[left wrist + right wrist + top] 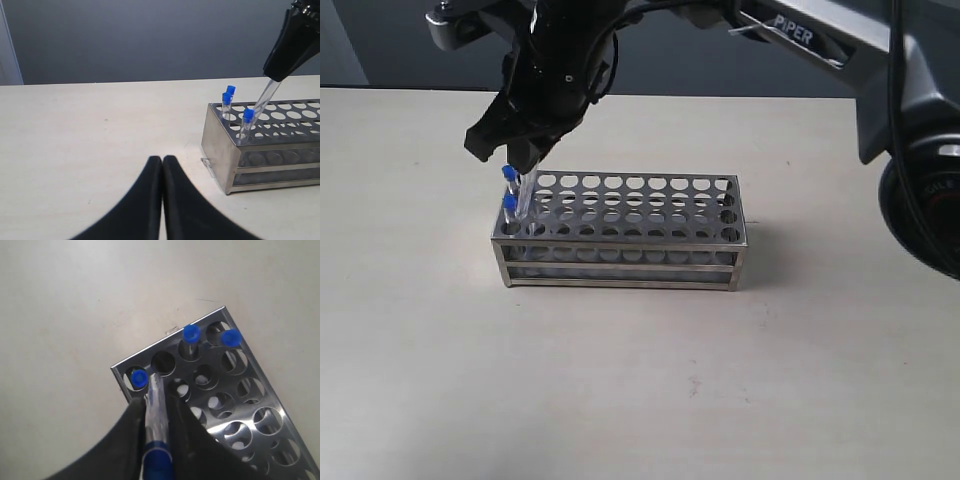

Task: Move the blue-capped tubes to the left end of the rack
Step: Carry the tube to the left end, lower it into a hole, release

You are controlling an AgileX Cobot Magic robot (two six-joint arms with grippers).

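The grey metal rack (620, 250) stands mid-table. Three blue-capped tubes (190, 333) (229, 337) (139, 378) stand in holes of its left end row; the left wrist view shows their caps (226, 97). My right gripper (156, 402) reaches across over that end (515, 155), shut on a fourth blue-capped tube (157, 415). That tube (267, 95) is tilted, its lower tip at the one empty hole (163, 362) of the end row. My left gripper (162, 159) is shut on nothing, high over the table, short of the rack's end wall (217, 145).
The rack's other holes (650, 200) hold no tubes. The right arm's grey link (840, 45) spans above the table's far side, with its base (925, 200) at the right edge. Bare beige tabletop (640, 380) surrounds the rack.
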